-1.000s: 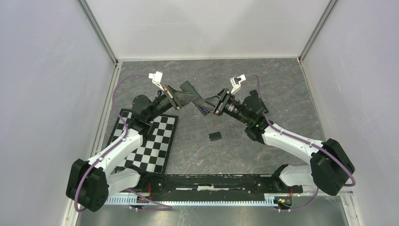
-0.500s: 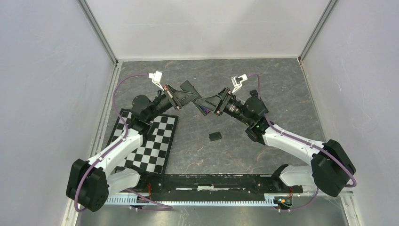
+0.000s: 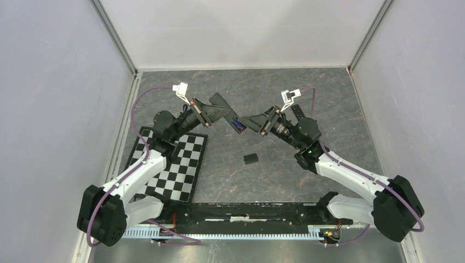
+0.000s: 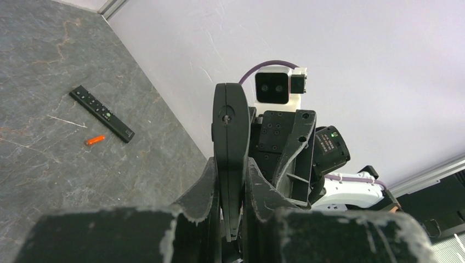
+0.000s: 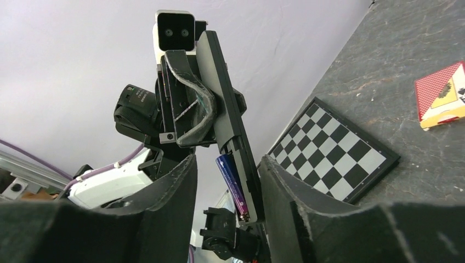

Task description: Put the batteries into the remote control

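My two arms meet almost tip to tip at upper centre of the overhead frame: left gripper clamps the remote control, right gripper spread.

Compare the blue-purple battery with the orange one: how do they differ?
The blue-purple battery sits in the open bay of the raised remote; the orange battery lies loose beside a second remote. The blue-purple battery is carried off the table; the orange battery rests flat on it. Both are slim cylinders.
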Action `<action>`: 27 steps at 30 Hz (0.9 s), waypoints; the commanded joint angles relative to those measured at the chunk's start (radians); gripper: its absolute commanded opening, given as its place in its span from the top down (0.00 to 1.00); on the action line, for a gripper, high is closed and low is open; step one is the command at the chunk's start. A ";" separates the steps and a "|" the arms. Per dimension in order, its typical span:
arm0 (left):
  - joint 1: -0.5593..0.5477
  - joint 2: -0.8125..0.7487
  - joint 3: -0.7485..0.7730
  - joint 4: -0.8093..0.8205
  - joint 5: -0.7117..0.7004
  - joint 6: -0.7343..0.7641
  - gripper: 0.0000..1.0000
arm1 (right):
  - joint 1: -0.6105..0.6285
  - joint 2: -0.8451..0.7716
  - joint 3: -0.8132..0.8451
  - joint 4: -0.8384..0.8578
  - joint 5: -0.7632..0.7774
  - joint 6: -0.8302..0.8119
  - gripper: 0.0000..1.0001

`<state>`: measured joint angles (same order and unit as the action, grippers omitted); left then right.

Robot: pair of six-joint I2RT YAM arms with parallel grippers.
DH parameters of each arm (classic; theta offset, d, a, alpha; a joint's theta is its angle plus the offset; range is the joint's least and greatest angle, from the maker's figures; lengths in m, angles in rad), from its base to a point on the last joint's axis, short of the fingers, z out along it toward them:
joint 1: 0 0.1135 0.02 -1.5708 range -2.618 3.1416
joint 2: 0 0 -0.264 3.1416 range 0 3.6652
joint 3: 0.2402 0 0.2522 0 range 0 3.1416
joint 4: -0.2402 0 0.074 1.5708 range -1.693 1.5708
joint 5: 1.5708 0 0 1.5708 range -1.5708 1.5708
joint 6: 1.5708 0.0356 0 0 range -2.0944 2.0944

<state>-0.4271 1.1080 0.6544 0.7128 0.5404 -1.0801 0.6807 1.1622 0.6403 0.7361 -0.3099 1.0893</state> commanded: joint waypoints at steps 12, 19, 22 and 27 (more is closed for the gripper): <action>0.006 0.009 0.020 0.099 -0.022 -0.064 0.98 | -0.001 -0.071 -0.029 -0.103 0.014 -0.191 0.65; 0.006 0.016 0.019 0.113 -0.038 -0.082 0.98 | 0.001 -0.066 -0.058 -0.113 0.013 -0.188 0.67; 0.007 0.024 0.015 0.123 -0.039 -0.087 0.98 | 0.006 -0.051 -0.069 -0.099 0.014 -0.162 0.68; 0.007 0.033 0.008 0.137 -0.031 -0.094 0.98 | 0.011 -0.024 -0.081 -0.053 0.014 -0.119 0.68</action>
<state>-0.4210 1.1439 0.6533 0.7437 0.5148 -1.1210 0.6853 1.1156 0.5774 0.6506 -0.2924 0.9485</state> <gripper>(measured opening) 0.159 0.325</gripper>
